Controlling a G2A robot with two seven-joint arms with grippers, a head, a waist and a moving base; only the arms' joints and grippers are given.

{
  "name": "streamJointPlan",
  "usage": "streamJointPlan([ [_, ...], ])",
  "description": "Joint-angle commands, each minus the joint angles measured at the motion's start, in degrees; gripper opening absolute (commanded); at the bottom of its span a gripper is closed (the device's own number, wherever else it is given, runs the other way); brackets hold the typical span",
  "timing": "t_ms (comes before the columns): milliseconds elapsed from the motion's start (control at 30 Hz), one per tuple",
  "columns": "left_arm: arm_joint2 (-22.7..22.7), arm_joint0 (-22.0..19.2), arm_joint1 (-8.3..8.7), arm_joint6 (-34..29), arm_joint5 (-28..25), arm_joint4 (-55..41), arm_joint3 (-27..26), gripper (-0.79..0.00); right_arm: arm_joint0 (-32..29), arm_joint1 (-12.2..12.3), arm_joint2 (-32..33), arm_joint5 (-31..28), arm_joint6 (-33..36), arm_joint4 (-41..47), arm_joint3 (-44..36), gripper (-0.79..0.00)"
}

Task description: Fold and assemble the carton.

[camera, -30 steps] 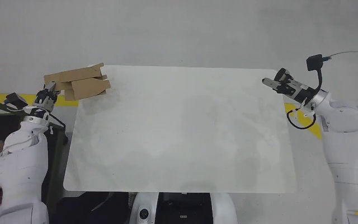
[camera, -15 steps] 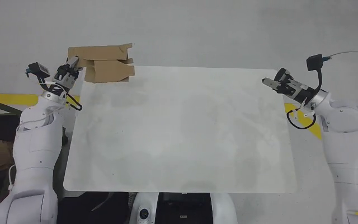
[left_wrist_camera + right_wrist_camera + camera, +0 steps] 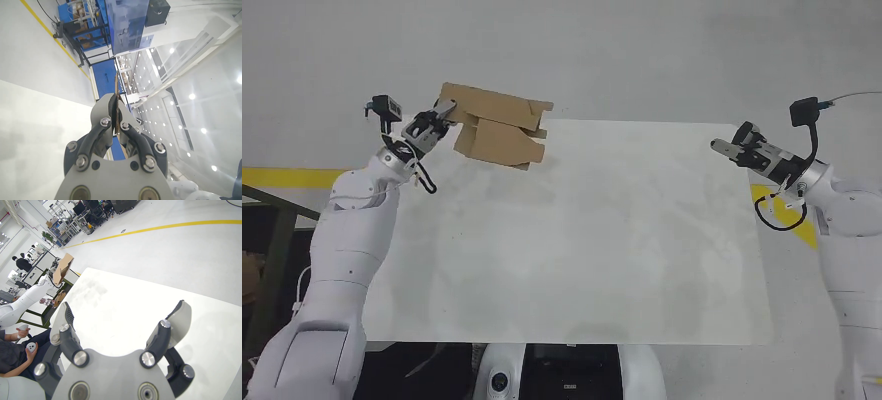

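A flat, unfolded brown carton (image 3: 492,125) hangs in the air over the table's far left corner. My left gripper (image 3: 438,117) is shut on its left edge. In the left wrist view the carton (image 3: 116,83) shows edge-on, pinched between the fingers of the left gripper (image 3: 115,106). My right gripper (image 3: 724,146) stands open with nothing in it at the table's far right edge. From the right wrist view the carton (image 3: 62,269) is far off across the table, beyond the open right gripper (image 3: 122,313).
The white table (image 3: 572,240) carries nothing. A dark bin (image 3: 44,315) with cardboard pieces stands beside the table's left side. A yellow floor line (image 3: 282,178) runs left of the table.
My left arm has swung the carton from beside the table's left edge up and rightward over the far left corner. The right arm has kept still.
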Motion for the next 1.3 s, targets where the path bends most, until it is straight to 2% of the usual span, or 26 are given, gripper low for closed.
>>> streamJointPlan([
  [0,1.3,0.2,-0.36,-0.6,0.3,-0.5,-1.0,-0.785,0.0,0.0,0.0,0.0,0.0,0.0,0.0,0.000],
  [333,5.6,2.2,-1.27,-6.4,1.2,-0.3,-6.9,-0.785,0.0,0.0,0.0,0.0,0.0,0.0,0.0,0.000],
  [700,6.1,4.6,-1.00,-11.4,1.6,1.6,-12.7,-0.785,0.0,0.0,0.0,0.0,0.0,0.0,0.0,0.000],
  [967,5.7,6.4,-0.81,-11.7,2.7,2.3,-16.1,-0.785,0.0,0.0,0.0,0.0,0.0,0.0,0.0,0.000],
  [1267,5.7,6.5,-0.79,-11.7,2.8,2.3,-16.3,-0.785,0.0,0.0,0.0,0.0,0.0,0.0,0.0,0.000],
])
